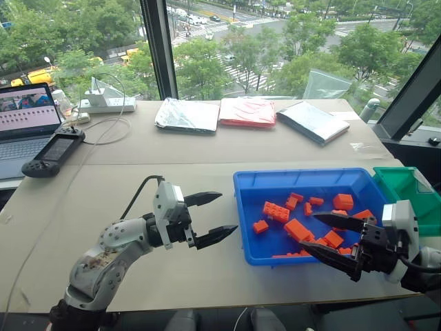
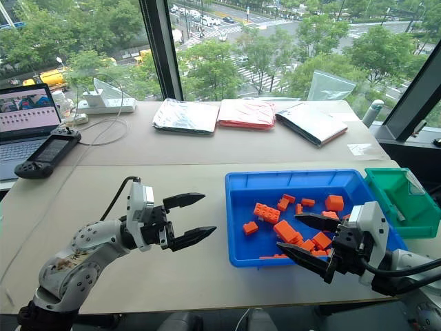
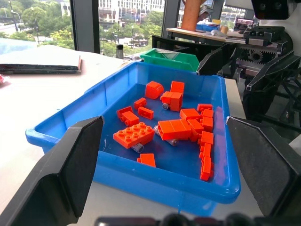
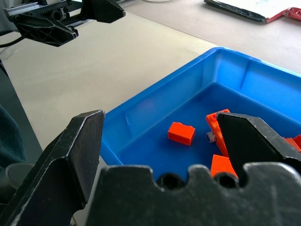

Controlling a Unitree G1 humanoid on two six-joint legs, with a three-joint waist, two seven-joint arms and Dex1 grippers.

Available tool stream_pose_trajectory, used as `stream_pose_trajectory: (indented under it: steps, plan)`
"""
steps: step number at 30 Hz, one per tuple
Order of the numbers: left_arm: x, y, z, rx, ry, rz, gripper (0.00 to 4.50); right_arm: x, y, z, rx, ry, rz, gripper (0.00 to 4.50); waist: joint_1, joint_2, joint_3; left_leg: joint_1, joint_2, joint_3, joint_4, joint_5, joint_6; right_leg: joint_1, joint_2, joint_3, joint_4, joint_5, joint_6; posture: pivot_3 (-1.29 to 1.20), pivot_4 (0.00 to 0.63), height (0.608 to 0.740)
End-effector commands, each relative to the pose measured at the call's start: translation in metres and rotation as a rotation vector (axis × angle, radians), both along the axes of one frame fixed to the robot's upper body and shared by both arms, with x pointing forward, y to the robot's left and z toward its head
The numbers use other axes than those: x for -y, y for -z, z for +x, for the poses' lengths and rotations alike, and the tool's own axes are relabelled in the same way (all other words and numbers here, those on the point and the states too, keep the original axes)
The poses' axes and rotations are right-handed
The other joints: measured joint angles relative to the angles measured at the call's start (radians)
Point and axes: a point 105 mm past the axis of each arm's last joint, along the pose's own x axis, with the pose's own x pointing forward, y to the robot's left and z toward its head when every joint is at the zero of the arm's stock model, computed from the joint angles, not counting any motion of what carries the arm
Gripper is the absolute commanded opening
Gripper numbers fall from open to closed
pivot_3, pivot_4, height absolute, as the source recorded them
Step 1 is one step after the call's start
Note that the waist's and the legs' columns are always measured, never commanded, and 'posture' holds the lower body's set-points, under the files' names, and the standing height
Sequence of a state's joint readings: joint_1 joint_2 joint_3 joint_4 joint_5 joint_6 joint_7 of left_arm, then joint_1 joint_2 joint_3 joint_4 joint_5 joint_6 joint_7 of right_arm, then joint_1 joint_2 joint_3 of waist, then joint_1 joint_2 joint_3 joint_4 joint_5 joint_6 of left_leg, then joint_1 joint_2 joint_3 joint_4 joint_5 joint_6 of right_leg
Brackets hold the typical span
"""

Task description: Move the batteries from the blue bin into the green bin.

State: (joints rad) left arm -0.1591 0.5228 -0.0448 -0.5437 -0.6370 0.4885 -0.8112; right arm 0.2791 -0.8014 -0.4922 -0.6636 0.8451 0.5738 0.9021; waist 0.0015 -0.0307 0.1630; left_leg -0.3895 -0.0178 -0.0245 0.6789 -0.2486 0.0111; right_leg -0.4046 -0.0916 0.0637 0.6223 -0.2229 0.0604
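The blue bin [image 1: 303, 176] sits on the right half of the table and holds several orange bricks [image 1: 275, 211]. Small grey round ends [image 4: 210, 136] peek out beside some bricks; I cannot tell whether they are batteries. The green bin [image 1: 406, 186] stands against the blue bin's right end. My left gripper [image 1: 227, 212] hovers open over bare table just left of the blue bin, pointing at it, with nothing between its fingers. My right gripper [image 1: 309, 231] is open above the blue bin's near right corner, pointing left over the bricks, holding nothing.
At the far left are a laptop [image 1: 24, 121], a black handheld controller [image 1: 54, 153] and a white power strip [image 1: 107, 105] with cables. Silver and red flat packets [image 1: 247, 112] lie along the table's back edge. Window pillars rise behind the table.
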Motion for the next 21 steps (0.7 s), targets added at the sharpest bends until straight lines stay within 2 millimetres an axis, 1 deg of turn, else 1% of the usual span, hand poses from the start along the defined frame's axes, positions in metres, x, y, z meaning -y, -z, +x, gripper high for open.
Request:
stream_pose_trajectory:
  steps: [1,4,7,9,11,15,18,21]
  plan:
    - [0.003,-0.009,-0.002,0.021,0.028,-0.026,4.5,0.001,-0.005,0.0,0.036,0.006,-0.013,4.41,0.0,0.0,0.0,0.0,0.0,0.0,0.0,0.0,0.0,0.0,0.0,0.0,0.0,0.0,0.0,0.0,0.15,0.74]
    - [0.004,-0.012,-0.001,0.035,0.023,-0.049,4.5,0.004,-0.002,0.003,0.035,0.031,-0.034,4.41,0.001,0.0,0.0,0.0,0.0,0.0,0.0,0.0,0.0,0.0,0.0,0.0,0.0,0.0,0.0,0.0,0.15,0.74]
    - [0.004,-0.01,-0.001,0.037,0.026,-0.046,4.5,0.013,0.002,0.012,0.046,0.102,-0.066,4.41,0.001,0.0,0.0,0.0,0.0,0.0,0.0,0.0,0.0,0.0,0.0,0.0,0.0,0.0,0.0,0.0,0.15,0.74]
    - [0.005,-0.01,-0.003,0.031,0.035,-0.073,4.5,0.018,0.0,0.018,0.053,0.147,-0.07,4.41,0.001,0.0,0.0,0.0,0.0,0.0,0.0,0.0,0.0,0.0,0.0,0.0,0.0,0.0,0.0,0.0,0.15,0.74]
    - [0.006,-0.011,-0.003,0.021,0.042,-0.111,4.5,0.025,0.002,0.024,0.033,0.207,-0.074,4.41,0.001,0.0,0.0,0.0,0.0,0.0,0.0,0.0,0.0,0.0,0.0,0.0,0.0,0.0,0.0,0.0,0.15,0.74]
    - [0.008,-0.003,-0.005,0.006,0.079,-0.117,4.5,0.038,0.006,0.039,-0.001,0.334,-0.076,4.41,0.001,0.0,0.0,0.0,0.0,0.0,0.0,0.0,0.0,0.0,0.0,0.0,0.0,0.0,-0.001,0.0,0.15,0.74]
    - [0.012,-0.005,-0.004,-0.021,0.115,-0.159,4.5,0.045,0.008,0.045,-0.019,0.393,-0.093,4.41,0.001,0.0,0.0,0.0,0.0,0.0,0.0,0.0,0.0,0.0,0.0,0.0,0.0,0.0,-0.001,0.0,0.15,0.74]
    - [0.019,-0.006,0.003,0.022,0.099,-0.173,4.5,0.062,0.014,0.054,-0.046,0.5,-0.139,4.41,0.005,0.0,0.0,-0.001,0.0,0.001,0.0,0.0,0.0,0.0,0.0,0.0,-0.001,0.0,-0.001,0.0,0.15,0.74]
